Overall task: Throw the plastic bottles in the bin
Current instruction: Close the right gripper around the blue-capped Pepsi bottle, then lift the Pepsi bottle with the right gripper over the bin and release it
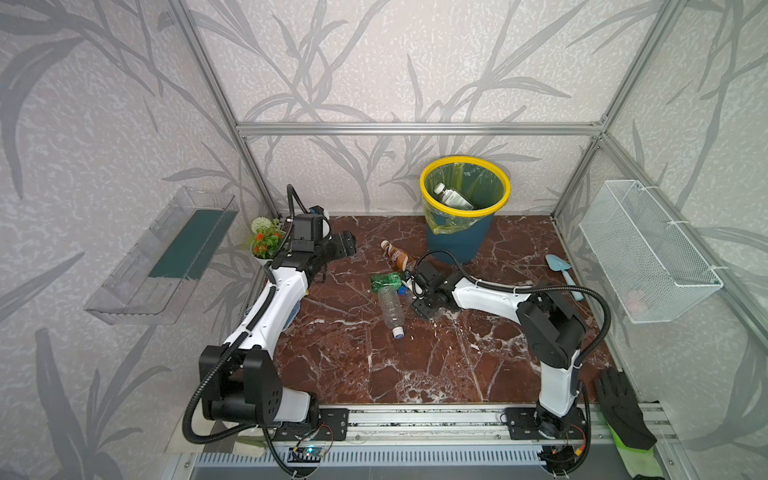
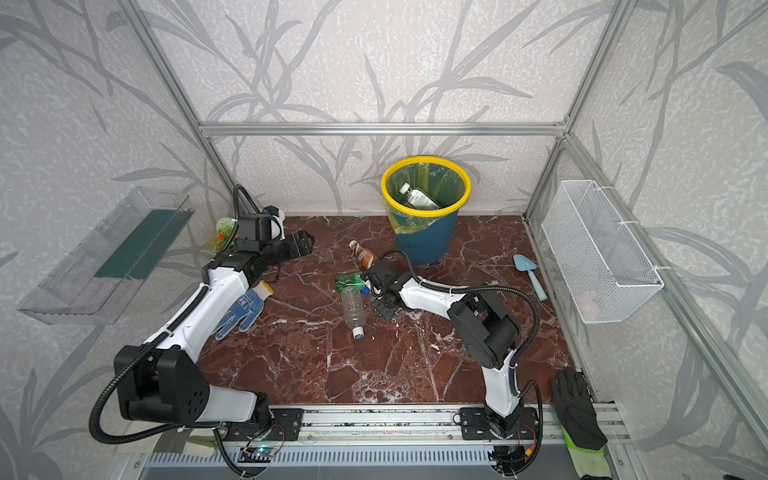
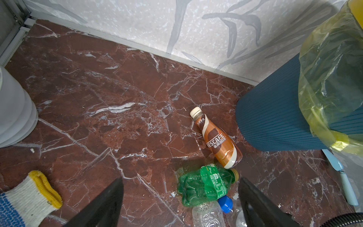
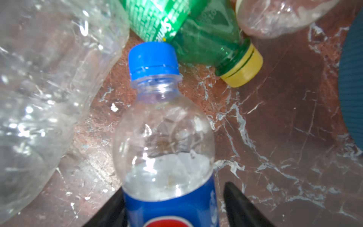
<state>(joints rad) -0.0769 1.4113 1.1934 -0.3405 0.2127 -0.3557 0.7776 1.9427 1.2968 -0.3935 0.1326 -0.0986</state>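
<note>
The bin (image 1: 457, 245) (image 2: 424, 245) stands at the back of the table, and one bottle (image 1: 453, 198) lies inside it. In front of it lie a brown bottle (image 1: 397, 254) (image 3: 216, 137), a crushed green bottle (image 1: 386, 281) (image 3: 204, 184) and a clear bottle (image 1: 391, 309) (image 4: 49, 98). My right gripper (image 1: 415, 295) (image 4: 173, 196) is low on the table, astride a blue-capped, blue-labelled bottle (image 4: 163, 127). One finger touches the label and a gap shows at the other. My left gripper (image 1: 340, 245) (image 3: 181, 180) hangs open and empty at the back left.
A light-blue trowel (image 1: 563, 272) lies right of the bin. A white wire basket (image 1: 648, 253) hangs on the right wall and a clear shelf (image 1: 166, 253) on the left. A flower pot (image 1: 266, 241) stands back left, with a blue-dotted glove (image 2: 245, 309) under the left arm. A black glove (image 1: 623, 411) lies front right.
</note>
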